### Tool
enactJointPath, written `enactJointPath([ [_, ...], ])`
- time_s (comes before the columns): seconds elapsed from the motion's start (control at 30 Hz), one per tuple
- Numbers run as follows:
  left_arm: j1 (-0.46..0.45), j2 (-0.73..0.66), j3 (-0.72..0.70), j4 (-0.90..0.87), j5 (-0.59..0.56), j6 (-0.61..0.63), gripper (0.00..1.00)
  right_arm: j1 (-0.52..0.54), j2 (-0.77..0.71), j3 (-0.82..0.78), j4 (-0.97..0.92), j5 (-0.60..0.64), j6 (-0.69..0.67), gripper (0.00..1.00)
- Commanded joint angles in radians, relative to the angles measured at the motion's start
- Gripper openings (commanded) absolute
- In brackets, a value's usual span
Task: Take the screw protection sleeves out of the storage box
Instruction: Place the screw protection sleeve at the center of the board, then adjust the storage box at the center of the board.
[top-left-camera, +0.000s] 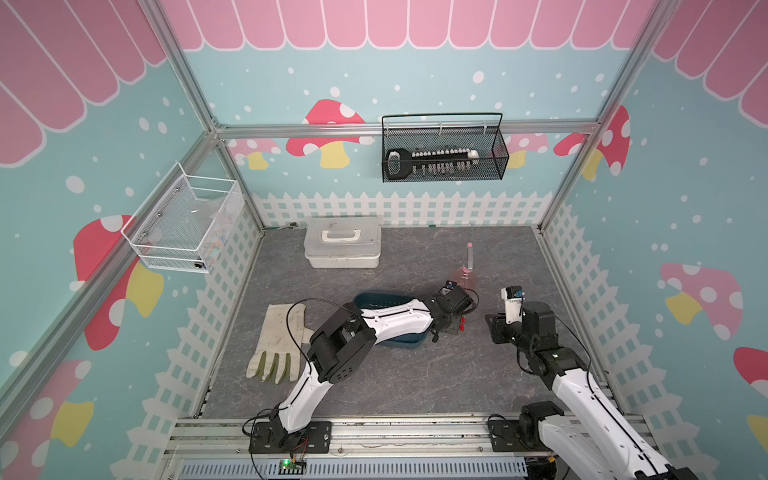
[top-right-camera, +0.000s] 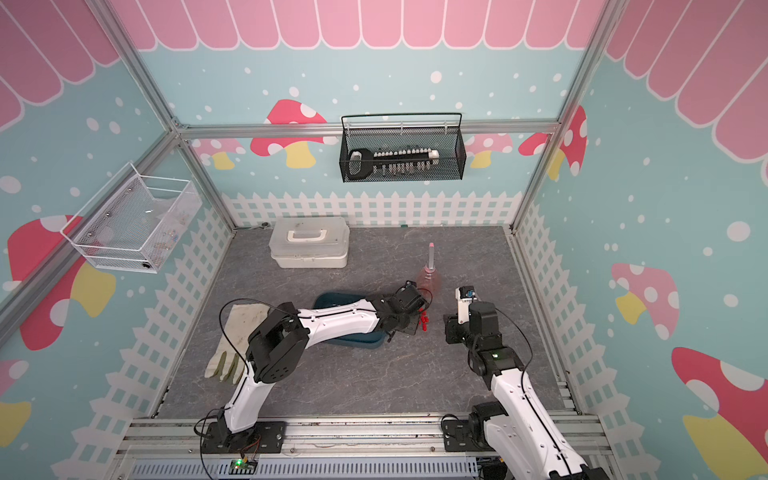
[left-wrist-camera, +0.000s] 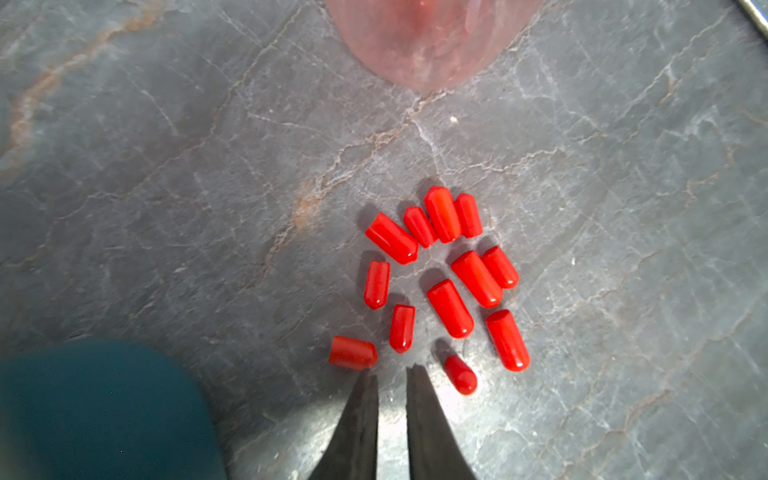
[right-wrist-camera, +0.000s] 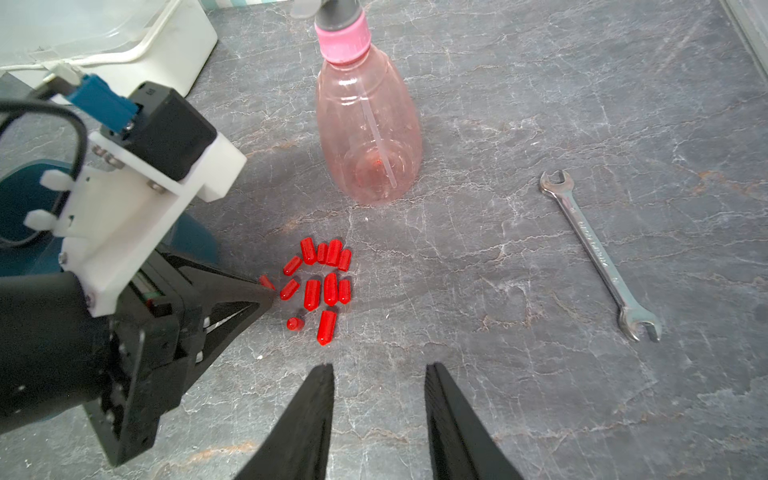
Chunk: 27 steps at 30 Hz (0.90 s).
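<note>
So, a dozen red sleeves lie bunched on the table, outside the blue box at its 3 o'clock, with the pink bottle at their 12. The left gripper sits right by them, fingers barely apart and empty. The right gripper has its fingers spread, holding nothing.

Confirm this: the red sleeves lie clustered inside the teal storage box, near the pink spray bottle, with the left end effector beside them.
Wrong on one point: the screw protection sleeves lie on the tabletop, outside the storage box, as the left wrist view shows. They are clustered near the pink spray bottle, with the left end effector beside them.
</note>
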Motion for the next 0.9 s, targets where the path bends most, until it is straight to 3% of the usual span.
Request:
enactJointPath([
  [0.0, -0.007, -0.02, -0.03, -0.019, -0.027, 0.015, 0.2, -0.014, -0.001, -0.01, 0.013, -0.01, 0.006, 0.41],
  [0.23, -0.007, -0.049, -0.057, 0.013, -0.039, 0.014, 0.21, -0.015, -0.001, -0.009, 0.013, -0.011, 0.005, 0.41],
  [0.53, -0.045, -0.208, -0.214, 0.198, -0.129, 0.061, 0.22, -0.016, -0.007, -0.006, 0.013, -0.032, -0.003, 0.41],
  [0.73, -0.128, -0.381, -0.374, 0.404, -0.288, 0.155, 0.24, -0.013, -0.023, 0.051, -0.013, -0.209, 0.02, 0.44],
  [0.87, -0.153, -0.516, -0.49, 0.447, -0.431, 0.158, 0.22, 0.0, 0.0, 0.096, -0.025, -0.309, 0.048, 0.53],
])
